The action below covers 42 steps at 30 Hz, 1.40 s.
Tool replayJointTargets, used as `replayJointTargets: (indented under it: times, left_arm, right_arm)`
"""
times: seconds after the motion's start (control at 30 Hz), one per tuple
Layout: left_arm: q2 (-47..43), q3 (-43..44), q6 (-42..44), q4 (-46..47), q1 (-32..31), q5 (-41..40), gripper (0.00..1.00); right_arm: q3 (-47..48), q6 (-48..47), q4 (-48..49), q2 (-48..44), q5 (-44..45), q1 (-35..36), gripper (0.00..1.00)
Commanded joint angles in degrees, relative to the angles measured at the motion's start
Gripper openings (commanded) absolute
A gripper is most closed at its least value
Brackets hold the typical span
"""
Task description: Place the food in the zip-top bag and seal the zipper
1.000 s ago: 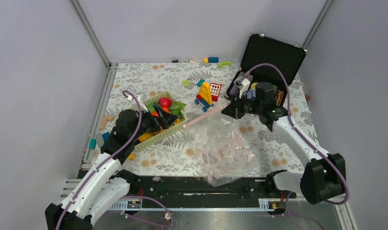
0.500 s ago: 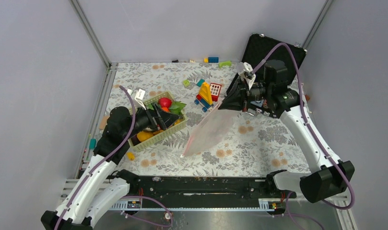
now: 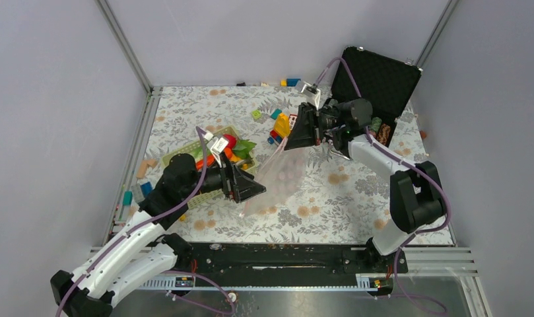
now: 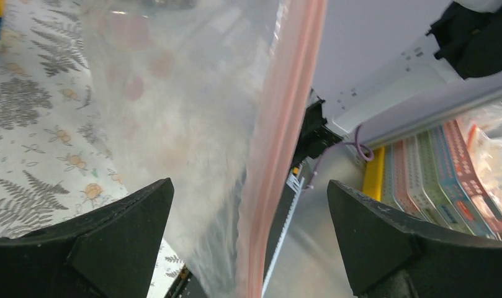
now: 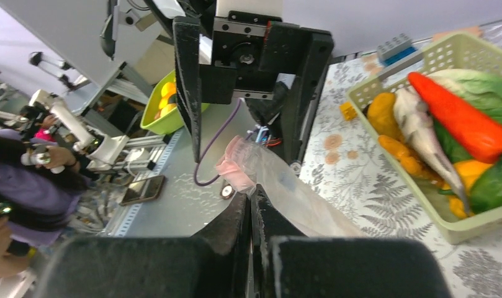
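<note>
Up off the surface, your right fingers pinching the zip-top bag, left fingers wide either side of the zipper, food in basket.

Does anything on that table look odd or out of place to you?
The clear bag hangs slantwise in the air, pinched at its upper end by the right fingers, its pink strip between the open left fingers. It looks empty; the toy food is in the basket. Loose blocks lie about.
</note>
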Motion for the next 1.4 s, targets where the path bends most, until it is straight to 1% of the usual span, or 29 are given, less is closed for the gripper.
replayJointTargets:
  times: [0.0,0.3,0.37,0.53,0.7,0.8,0.9,0.97,1.13,1.27,1.37]
  left_arm:
    - [0.0,2.5,2.7,-1.4,-0.6,-8.8,0.99]
    - [-2.0,3.9,2.5,-2.9,-0.5,-16.4,0.99]
    - [-2.1,4.4,2.8,-3.3,-0.6,-16.3,0.99]
    - [-2.8,4.4,2.9,0.5,-0.6,-11.6,0.99]
    - [-2.8,6.2,4.2,-0.8,-0.6,-12.4,0.99]
    - [-4.2,6.7,4.9,0.0,-0.6,-12.1,0.99]
    - [-5.1,6.8,5.5,-0.6,-0.6,-15.5,0.99]
    - [-4.3,7.1,5.5,-0.7,-0.6,-16.1,0.99]
    - [0.3,7.7,6.7,-0.9,-0.7,-13.0,0.99]
    - [2.3,8.3,7.4,-2.9,-0.7,-16.5,0.99]
    - [2.0,8.2,7.4,-2.3,-0.7,-16.5,0.99]
  right_arm:
    - [4.1,10.8,14.1,2.0,-2.9,2.8,0.00]
    - [5.5,12.8,14.1,3.5,-4.7,4.4,0.00]
    - [5.9,12.9,14.0,3.8,-4.8,4.8,0.00]
    - [7.0,14.1,14.1,5.1,-4.9,5.3,0.00]
    - [7.4,14.4,14.1,5.6,-5.0,5.6,0.00]
    - [7.8,14.8,14.0,6.0,-5.0,5.6,0.00]
    - [8.1,15.0,14.1,6.4,-5.0,5.7,0.00]
    - [8.4,15.2,14.1,6.8,-5.1,5.8,0.00]
    - [9.0,16.0,14.0,7.6,-5.0,6.0,0.00]
    - [8.9,16.0,14.2,7.5,-5.0,6.3,0.00]
    - [8.9,16.1,14.2,7.6,-5.0,6.4,0.00]
